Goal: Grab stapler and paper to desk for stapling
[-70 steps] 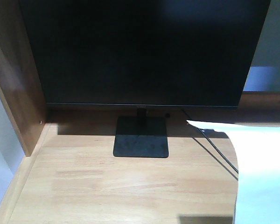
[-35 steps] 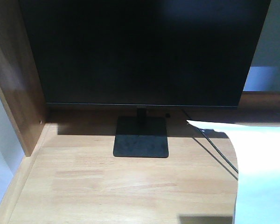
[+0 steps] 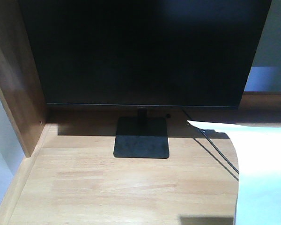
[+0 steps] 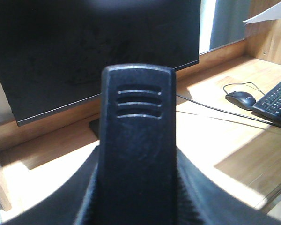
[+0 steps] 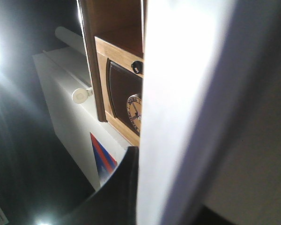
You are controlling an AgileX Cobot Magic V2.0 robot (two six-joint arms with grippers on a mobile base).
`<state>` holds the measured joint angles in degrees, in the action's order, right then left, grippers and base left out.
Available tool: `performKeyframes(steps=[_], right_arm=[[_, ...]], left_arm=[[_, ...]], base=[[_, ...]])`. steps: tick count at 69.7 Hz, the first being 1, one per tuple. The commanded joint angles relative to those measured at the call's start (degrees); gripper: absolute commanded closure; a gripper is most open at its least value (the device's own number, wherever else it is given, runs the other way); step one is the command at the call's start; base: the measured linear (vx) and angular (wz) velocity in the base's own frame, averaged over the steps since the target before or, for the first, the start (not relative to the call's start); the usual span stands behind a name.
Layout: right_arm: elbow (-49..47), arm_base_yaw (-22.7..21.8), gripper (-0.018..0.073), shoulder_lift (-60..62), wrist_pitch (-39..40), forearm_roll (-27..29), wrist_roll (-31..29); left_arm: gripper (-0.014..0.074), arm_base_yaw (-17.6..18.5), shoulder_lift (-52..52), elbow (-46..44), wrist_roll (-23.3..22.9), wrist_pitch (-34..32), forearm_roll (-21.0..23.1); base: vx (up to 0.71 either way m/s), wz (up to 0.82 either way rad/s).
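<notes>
The stapler [image 4: 136,140] fills the centre of the left wrist view. Only its grooved black end shows, clamped between the ribbed pads [image 4: 185,204] of the left gripper [image 4: 136,208], which is cut off at the bottom edge. The right gripper [image 5: 131,187] pinches the single paper [image 5: 187,93], which hides all but one dark finger [image 5: 119,187] at lower left. The desk [image 3: 131,187] carries one monitor [image 3: 145,51] with its top cropped, one mouse [image 4: 240,99] and one keyboard [image 4: 276,103] cut by the right edge.
</notes>
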<state>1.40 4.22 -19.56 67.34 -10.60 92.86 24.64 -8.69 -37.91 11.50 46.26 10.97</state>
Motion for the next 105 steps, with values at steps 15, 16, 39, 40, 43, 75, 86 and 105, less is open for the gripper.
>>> performKeyframes(steps=[15,16,39,40,43,75,86,105], right_arm=[[-1.1,-0.3,0.0564,-0.4,6.9,-0.1,-0.9],[-1.1,-0.3,0.0564,-0.4,6.9,-0.1,-0.9],[-1.1,-0.3,0.0564,-0.4,6.9,-0.1,-0.9],[-1.1,-0.3,0.0564,-0.4,6.9,-0.1,-0.9],[-1.1,-0.3,0.0564,-0.4,6.9,-0.1,-0.9],[-1.1,-0.3,0.0564,-0.4,6.9,-0.1,-0.9],[-1.1,-0.3,0.0564,-0.4,6.9,-0.1,-0.9],[-1.1,-0.3,0.0564,-0.4,6.9,-0.1,-0.9]], left_arm=[[0.0603,0.0,-8.8,-1.5,-0.1,-15.3,0.6],[0.0603,0.0,-10.0,-1.5,0.0,-16.0,0.6],[0.0603,0.0,-29.9,-1.6,5.3,-28.9,4.5],[0.0603,0.0,-30.8,-1.6,6.3,-29.0,5.3],[0.0603,0.0,-33.3,-1.6,9.9,-29.3,7.7],[0.0603,-3.1,-53.4,-1.6,64.3,-24.8,38.3],[0.0603,-8.2,-59.2,-1.6,77.5,-16.7,44.7],[0.0603,-14.2,-68.7,-2.0,96.6,-6.6,54.6]], base=[[0.0,0.0],[0.0,0.0],[0.0,0.0],[0.0,0.0],[0.0,0.0],[0.0,0.0],[0.0,0.0],[0.0,0.0]])
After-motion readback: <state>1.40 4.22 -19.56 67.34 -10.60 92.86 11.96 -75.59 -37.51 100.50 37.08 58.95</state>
